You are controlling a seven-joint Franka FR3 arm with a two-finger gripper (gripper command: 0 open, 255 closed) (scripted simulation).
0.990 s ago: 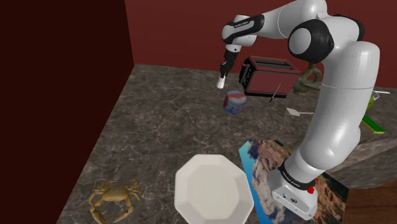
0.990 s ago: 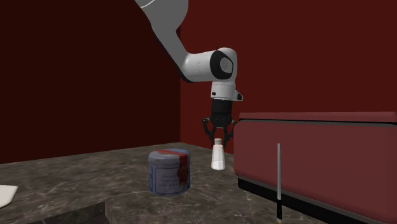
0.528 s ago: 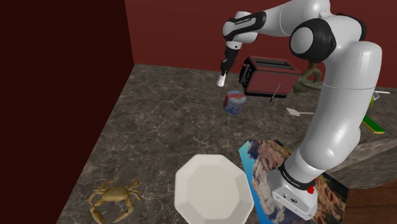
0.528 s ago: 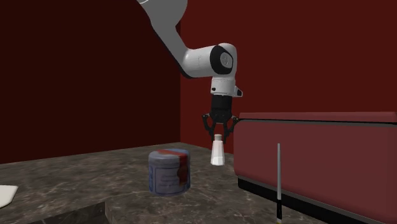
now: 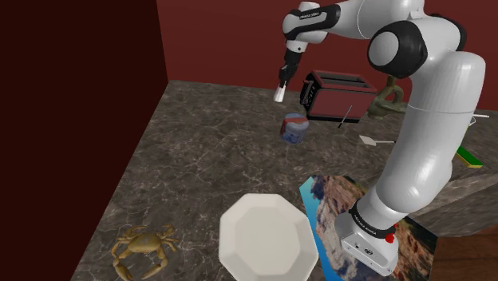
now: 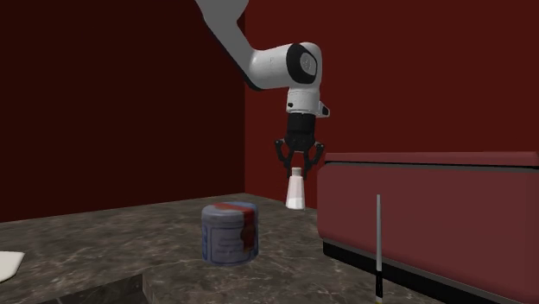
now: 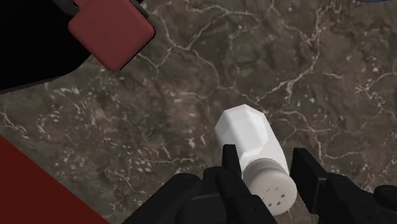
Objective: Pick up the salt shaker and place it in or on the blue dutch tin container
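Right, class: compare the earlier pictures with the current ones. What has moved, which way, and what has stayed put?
The gripper, already shut on the white salt shaker a second ago, has carried it straight up, higher above the marbled counter. Nothing was let go. The blue tin, red toaster, white plate and crab have not moved.

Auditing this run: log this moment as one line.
phase: carry | tool: shut on salt shaker | salt shaker: clear of counter | blue tin: on counter
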